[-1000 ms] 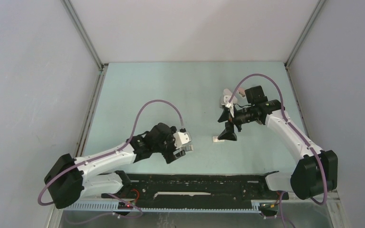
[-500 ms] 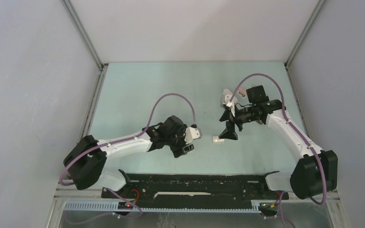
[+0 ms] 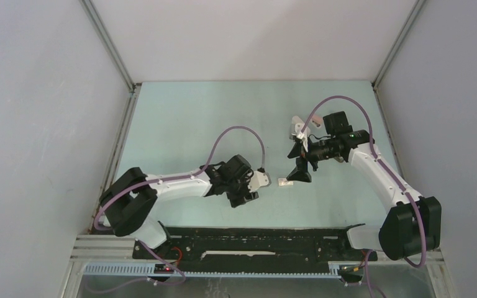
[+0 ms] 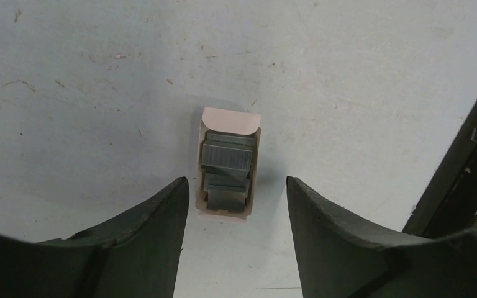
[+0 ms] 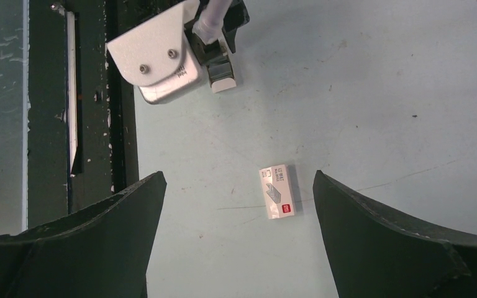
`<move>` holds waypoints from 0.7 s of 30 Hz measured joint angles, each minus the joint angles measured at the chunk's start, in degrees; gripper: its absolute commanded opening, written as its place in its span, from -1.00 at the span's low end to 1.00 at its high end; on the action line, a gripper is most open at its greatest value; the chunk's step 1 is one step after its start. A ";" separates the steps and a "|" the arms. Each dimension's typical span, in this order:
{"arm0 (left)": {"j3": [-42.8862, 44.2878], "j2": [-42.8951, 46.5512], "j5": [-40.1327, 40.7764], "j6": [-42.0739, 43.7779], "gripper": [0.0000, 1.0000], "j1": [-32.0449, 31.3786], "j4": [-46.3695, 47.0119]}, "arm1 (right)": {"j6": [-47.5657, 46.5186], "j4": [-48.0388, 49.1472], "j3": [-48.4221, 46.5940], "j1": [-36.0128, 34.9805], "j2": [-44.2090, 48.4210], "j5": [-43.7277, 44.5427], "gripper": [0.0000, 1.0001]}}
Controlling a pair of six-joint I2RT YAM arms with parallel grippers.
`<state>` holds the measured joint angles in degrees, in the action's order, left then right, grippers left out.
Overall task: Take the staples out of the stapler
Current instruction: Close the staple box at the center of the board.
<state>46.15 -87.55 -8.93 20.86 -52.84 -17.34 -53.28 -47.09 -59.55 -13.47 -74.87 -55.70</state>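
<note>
Staples (image 4: pixel 227 158), dark-grey strips, sit stacked in a small white box (image 4: pixel 228 164) with its flap folded open, lying flat on the pale green table (image 4: pixel 99 93). Left gripper (image 4: pixel 236 180) is right on it, low over the surface, fingers parted at a medium width with the near end of the box in the gap. One fingertip is just beside the box wall and the other a little clear, neither touching as far as the wrist view shows. Nothing held. Across from it the right gripper (image 5: pixel 239 177) hangs by a second small box, fingers spread wide and empty, looking down on that one. Printing and a red mark show on the second box from there. From above, the two grippers face each other near the table's middle, the second box between them. Black rail (image 5: pixel 93 93) runs along the near edge.
</note>
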 measured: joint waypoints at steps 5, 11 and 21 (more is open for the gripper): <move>0.57 -1.75 1.84 -0.52 0.08 -0.52 -0.13 | 0.00 -0.07 0.00 0.31 0.00 -0.17 0.97; 2.12 -3.54 3.04 -1.42 -0.16 -0.63 -0.85 | 0.00 -0.28 0.00 0.87 0.00 -0.50 0.97; 2.78 -4.28 4.35 -3.10 -0.33 -1.70 -0.52 | -0.13 -0.42 0.00 1.92 0.00 -1.20 0.96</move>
<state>48.93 -91.83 -4.58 17.76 -54.54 -17.87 -53.41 -47.51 -59.55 -11.55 -74.87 -56.90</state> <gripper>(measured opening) 0.360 0.983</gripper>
